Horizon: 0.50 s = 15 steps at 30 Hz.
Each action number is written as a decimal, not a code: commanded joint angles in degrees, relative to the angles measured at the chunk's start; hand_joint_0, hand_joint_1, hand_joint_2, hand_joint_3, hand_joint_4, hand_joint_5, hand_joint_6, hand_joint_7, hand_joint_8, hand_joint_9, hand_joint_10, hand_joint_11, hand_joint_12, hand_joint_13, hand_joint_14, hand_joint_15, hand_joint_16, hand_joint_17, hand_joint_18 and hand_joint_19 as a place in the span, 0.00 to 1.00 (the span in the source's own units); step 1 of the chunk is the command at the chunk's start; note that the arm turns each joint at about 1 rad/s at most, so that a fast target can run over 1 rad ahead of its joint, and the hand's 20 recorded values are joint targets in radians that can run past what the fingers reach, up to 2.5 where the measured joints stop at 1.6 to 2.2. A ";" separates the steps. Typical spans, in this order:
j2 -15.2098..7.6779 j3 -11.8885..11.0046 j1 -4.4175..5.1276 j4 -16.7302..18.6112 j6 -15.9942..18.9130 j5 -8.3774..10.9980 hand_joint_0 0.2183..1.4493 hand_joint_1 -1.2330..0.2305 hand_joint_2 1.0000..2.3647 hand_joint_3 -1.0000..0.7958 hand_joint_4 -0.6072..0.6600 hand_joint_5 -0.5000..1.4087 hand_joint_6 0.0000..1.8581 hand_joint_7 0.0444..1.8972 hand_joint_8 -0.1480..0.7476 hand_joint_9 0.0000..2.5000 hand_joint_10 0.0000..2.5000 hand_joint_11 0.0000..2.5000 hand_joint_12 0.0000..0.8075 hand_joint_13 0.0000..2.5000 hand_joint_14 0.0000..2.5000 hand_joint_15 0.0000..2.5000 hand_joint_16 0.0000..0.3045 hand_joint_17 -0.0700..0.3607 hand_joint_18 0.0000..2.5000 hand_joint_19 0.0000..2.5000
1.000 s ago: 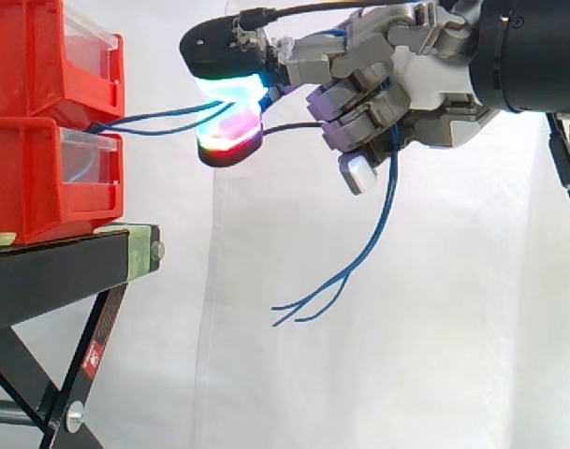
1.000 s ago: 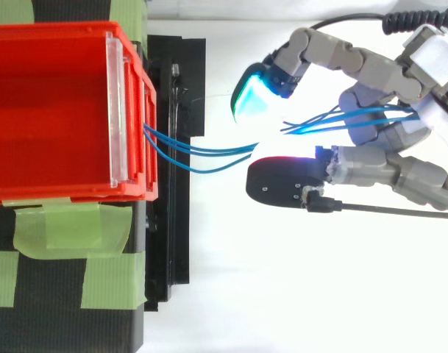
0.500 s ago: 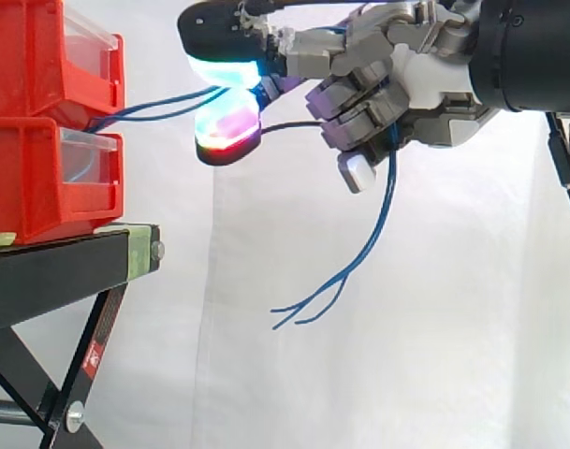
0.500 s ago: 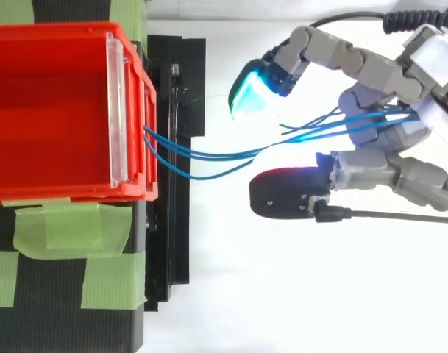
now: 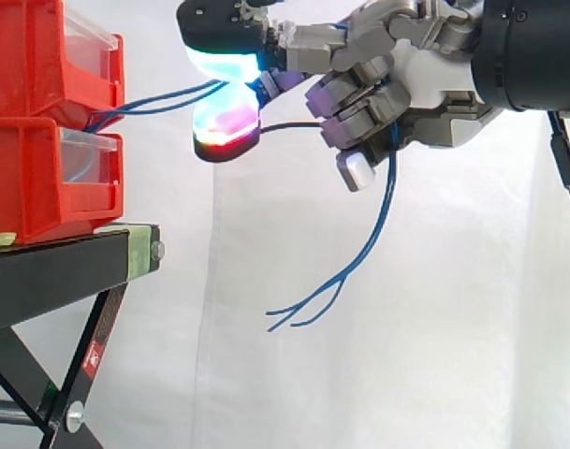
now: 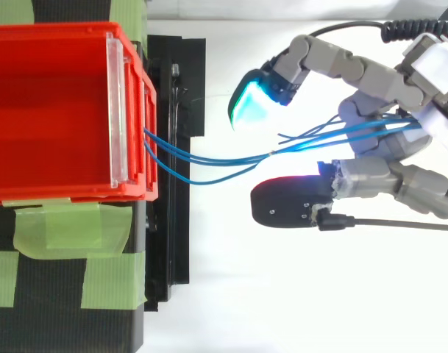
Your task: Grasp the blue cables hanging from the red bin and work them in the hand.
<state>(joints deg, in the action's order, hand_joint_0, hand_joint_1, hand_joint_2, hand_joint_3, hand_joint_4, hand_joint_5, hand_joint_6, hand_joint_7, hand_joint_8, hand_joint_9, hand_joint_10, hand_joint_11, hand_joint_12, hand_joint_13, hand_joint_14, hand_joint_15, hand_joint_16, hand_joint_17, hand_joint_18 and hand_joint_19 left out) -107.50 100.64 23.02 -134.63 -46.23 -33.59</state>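
Blue cables (image 6: 242,157) leave the front lip of the red bin (image 6: 54,193) and run toward 3 o'clock into the hand (image 5: 434,79). From the side, that span climbs gently from the bin front and its loose tails (image 5: 389,201) hang out of the palm toward 7 o'clock.

Grip: the rear fingers are curled onto the palm and clamp the strands. The two long fingers reach toward 9 o'clock with glowing pads (image 6: 251,103). From above these pads stand apart, strands running through the gap. From the side they overlap, so I can't tell if they touch the cable.

Step in hand, my read: working the cables, grasp already made.

- Keep the curled fingers as the anchor and don't loosen them.
- Close the long pads onto the bundle and roll it between them in small strokes.
- The span has a little slack. Keep it, since pulling toward 3 o'clock likely drags the strands out of the bin.
- One strand bows out toward 5 o'clock near the bin. Gather it or it slips off the pads.

Bin sits on the black stand (image 5: 60,271).
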 commanded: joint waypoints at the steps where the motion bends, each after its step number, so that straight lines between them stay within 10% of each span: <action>1: 0.01 0.00 0.09 0.07 0.18 0.72 0.55 0.47 0.01 0.09 0.71 0.40 0.01 0.72 0.81 0.68 1.00 1.00 0.87 0.84 1.00 0.86 0.69 0.53 1.00 0.31; 15: 0.01 0.00 1.59 1.47 6.51 3.00 0.58 0.46 0.01 0.18 0.71 0.40 0.06 0.71 0.81 0.68 1.00 1.00 0.87 0.84 1.00 0.86 0.69 0.53 1.00 0.31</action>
<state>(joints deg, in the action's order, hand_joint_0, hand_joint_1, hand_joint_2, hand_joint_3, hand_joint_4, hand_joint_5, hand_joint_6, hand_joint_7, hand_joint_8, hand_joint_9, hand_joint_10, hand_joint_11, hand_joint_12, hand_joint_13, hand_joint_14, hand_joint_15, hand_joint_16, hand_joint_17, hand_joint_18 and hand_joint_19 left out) -107.50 100.64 24.29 -133.24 -41.37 -31.25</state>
